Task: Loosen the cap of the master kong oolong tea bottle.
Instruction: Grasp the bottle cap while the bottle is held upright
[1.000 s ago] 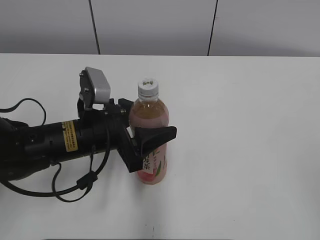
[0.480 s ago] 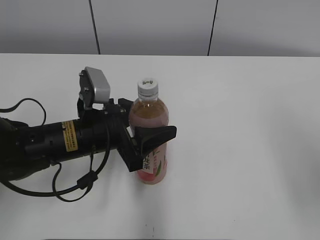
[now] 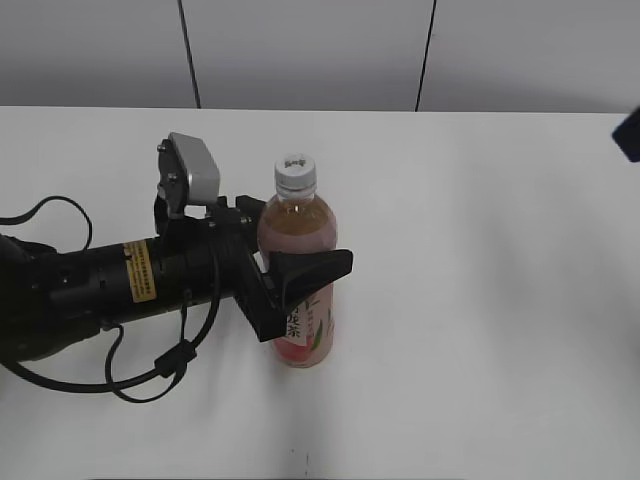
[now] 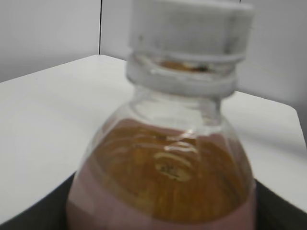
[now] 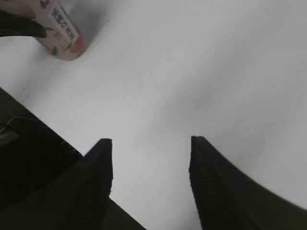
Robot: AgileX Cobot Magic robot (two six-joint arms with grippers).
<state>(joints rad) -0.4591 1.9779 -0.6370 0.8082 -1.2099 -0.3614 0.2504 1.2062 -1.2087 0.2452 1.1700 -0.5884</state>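
The master kong oolong tea bottle (image 3: 298, 228) stands upright on the white table, with amber tea and a pink-and-white label. Its white ribbed cap (image 3: 297, 176) sits on the neck. My left gripper (image 3: 300, 256) is shut on the bottle's body below the shoulder, one finger (image 3: 322, 270) in front. The left wrist view shows the bottle (image 4: 163, 167) and the cap (image 4: 192, 24) close up and blurred. My right gripper (image 5: 150, 143) is open and empty above bare table, well to the right of the bottle's base (image 5: 60, 33). A dark tip of it shows at the exterior view's right edge (image 3: 630, 133).
The white table (image 3: 480, 300) reaches back to a grey panelled wall (image 3: 300, 50). My left arm (image 3: 110, 285) with its cables lies across the table's left side. A dark mass (image 5: 24, 158) fills the lower left of the right wrist view.
A dark part of my right gripper has come into the exterior view at the right edge. My left gripper and the bottle have not moved.
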